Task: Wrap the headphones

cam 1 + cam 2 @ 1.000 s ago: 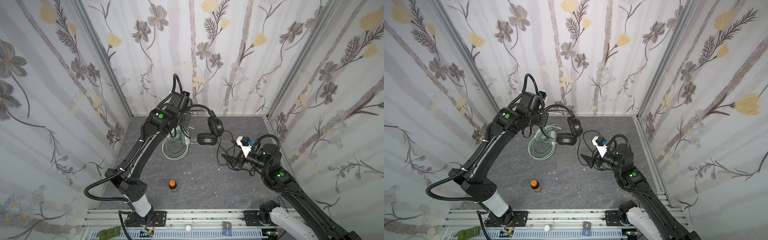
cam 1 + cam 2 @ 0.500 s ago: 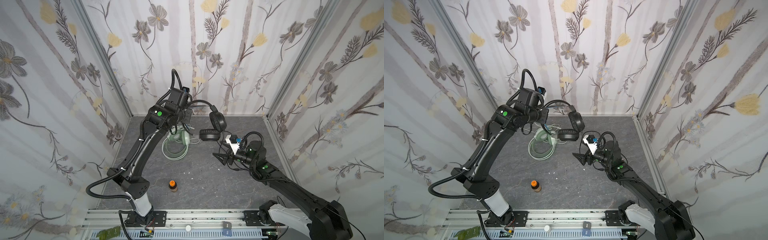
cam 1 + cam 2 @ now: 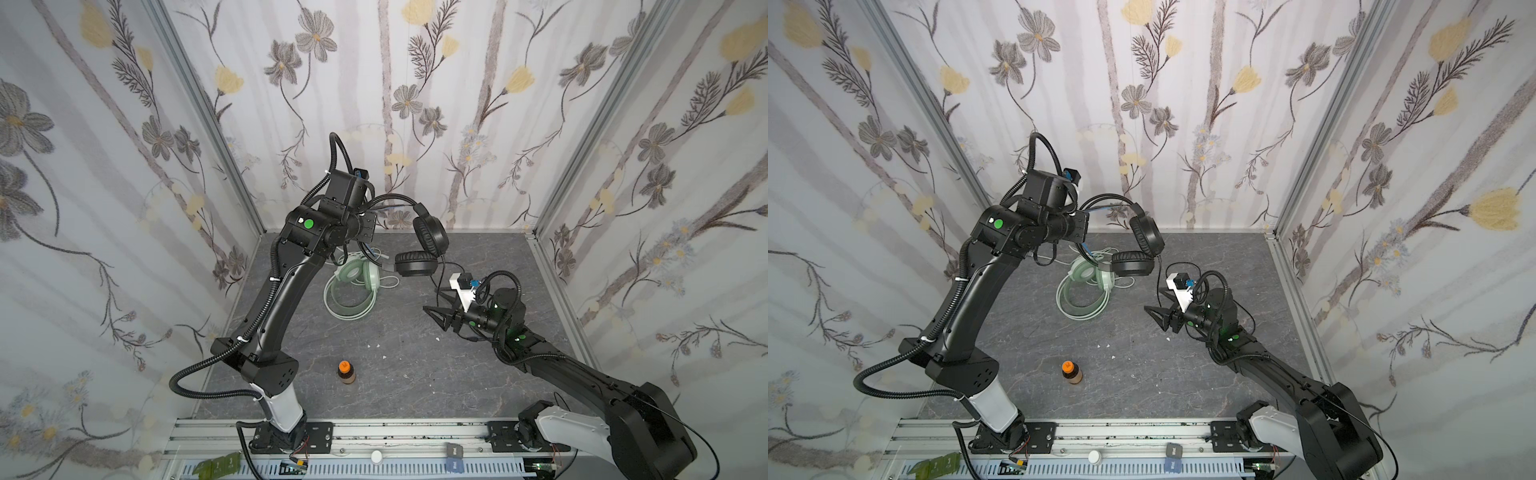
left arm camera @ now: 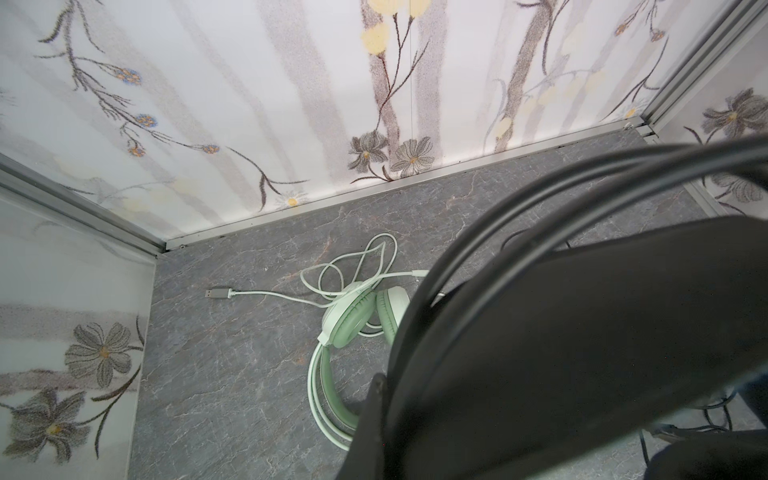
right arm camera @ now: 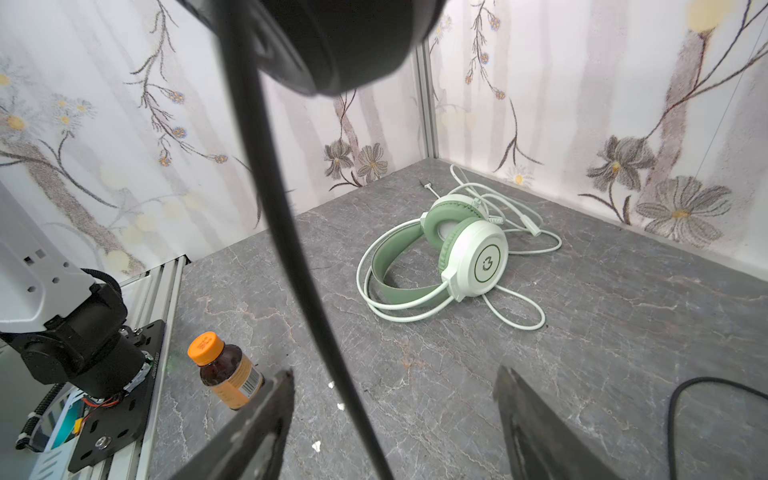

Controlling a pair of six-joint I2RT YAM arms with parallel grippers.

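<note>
A grey marbled tabletop (image 3: 415,374) ringed by floral-papered walls carries two robot arms in both top views. The left arm (image 3: 286,291) rises from the 7 o'clock corner and reaches high toward 12 o'clock. The right arm (image 3: 561,370) stretches low from the 5 o'clock corner toward the middle.

The left gripper (image 3: 368,216) is clamped on the headband of the black headphones (image 3: 415,264), which hang in the air above the back of the table, at about 12 o'clock from its centre. A blue strip shows under the band. One ear cup faces sideways and the other faces up.

The mint-green headphones (image 3: 357,276) lie flat on the table at roughly 11 o'clock from centre, just below and beside the hanging set, ear cups together and headband toward the front.

The right gripper (image 5: 395,415) sits at about 2 o'clock from centre with its fingers spread. The black cable (image 5: 286,224) drops from the lower ear cup and passes between them. Whether it touches either finger cannot be told.

The white cable (image 4: 332,274) loops loosely around the green set. An amber bottle (image 3: 345,372) with an orange cap stands upright at 7 o'clock. The cable's USB plug (image 4: 218,294) rests on the table, apart from the ear cups.
</note>
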